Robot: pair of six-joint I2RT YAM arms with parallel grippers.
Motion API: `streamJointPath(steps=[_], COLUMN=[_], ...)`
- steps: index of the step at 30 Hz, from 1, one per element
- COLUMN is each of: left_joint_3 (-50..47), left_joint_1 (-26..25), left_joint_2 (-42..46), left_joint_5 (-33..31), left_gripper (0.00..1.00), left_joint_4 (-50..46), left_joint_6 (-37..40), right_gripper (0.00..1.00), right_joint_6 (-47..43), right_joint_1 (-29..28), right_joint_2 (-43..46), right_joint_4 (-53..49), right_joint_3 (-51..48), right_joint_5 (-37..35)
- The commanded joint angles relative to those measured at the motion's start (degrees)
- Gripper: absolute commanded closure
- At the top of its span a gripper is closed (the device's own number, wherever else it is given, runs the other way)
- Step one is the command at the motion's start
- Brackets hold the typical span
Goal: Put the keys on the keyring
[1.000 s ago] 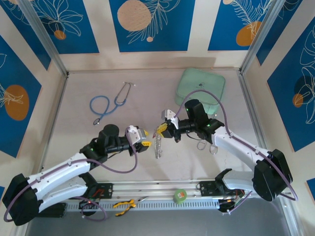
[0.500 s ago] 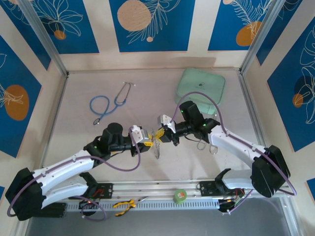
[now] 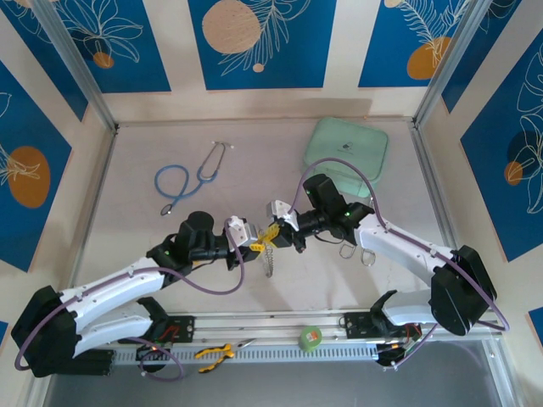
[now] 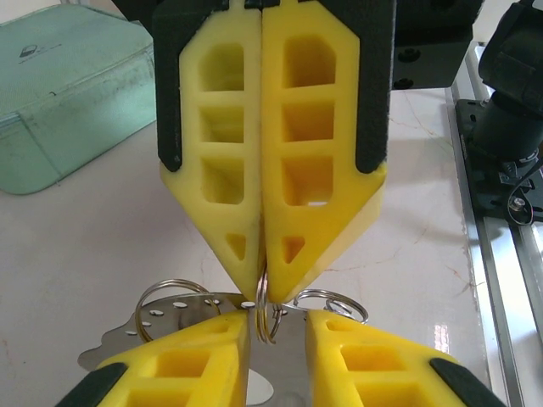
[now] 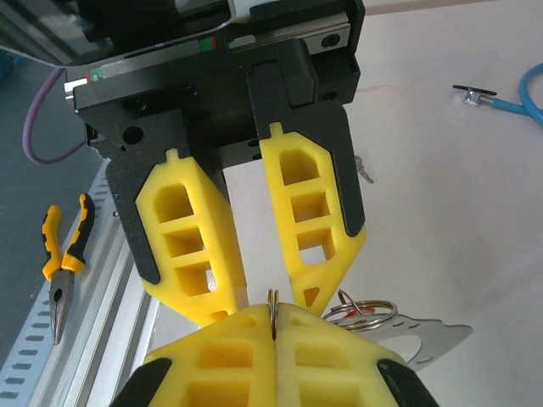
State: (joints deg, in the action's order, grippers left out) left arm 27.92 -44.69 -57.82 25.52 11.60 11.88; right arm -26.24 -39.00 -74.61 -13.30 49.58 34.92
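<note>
Keyring (image 5: 273, 298): thin, stiff, light, probably slick; best pinched flat across rim. Right gripper (image 5: 273, 315) clamped on rim; left gripper (image 4: 277, 320) narrowly apart, straddling it.

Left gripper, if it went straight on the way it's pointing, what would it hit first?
Most likely the thin metal ring, pinched by the shut right gripper and standing between the open fingers of the left gripper; right behind it come the right gripper's yellow fingertips.
</note>
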Motion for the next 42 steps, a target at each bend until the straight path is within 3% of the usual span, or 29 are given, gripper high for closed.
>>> streamJointPath(steps=[1, 9, 15, 20, 22, 28, 42], left_joint_3=[1.8, 1.9, 1.0, 0.7, 0.5, -0.2, -0.3], left_joint_1=[0.4, 0.4, 0.4, 0.4, 0.4, 0.3, 0.1], left_joint_2=[0.4, 0.6, 1.3, 1.6, 1.7, 1.6, 0.6], left_joint_5=[1.8, 1.4, -0.4, -0.9, -0.6, -0.3, 1.5], left_gripper=[0.79, 0.85, 1.00, 1.00, 1.00, 1.00, 1.00], left_joint_4=[1.3, 1.7, 2.8, 1.8, 1.4, 1.9, 1.8], left_joint_6=[0.2, 1.0, 2.1, 3.1, 3.6, 5.7, 7.3], right_gripper=[1.00, 1.00, 1.00, 0.67, 0.63, 0.63, 0.75], right_joint_6=[-1.8, -3.2, -3.2, 0.5, 1.4, -3.2, -3.7], right_joint_1=[-0.7, -1.3, -1.4, 0.5, 1.6, 1.7, -1.6], right_joint_2=[-0.7, -1.3, -1.0, 2.3, 4.6, 9.2, 5.1], right_joint_4=[-1.9, -4.3, -4.8, -0.3, 1.7, 3.5, 7.5], right_joint_3=[2.4, 3.4, 3.2, 0.3, -1.8, -7.2, -5.6], right_joint_5=[1.6, 1.0, -0.3, -0.8, -1.2, -4.8, -6.9])
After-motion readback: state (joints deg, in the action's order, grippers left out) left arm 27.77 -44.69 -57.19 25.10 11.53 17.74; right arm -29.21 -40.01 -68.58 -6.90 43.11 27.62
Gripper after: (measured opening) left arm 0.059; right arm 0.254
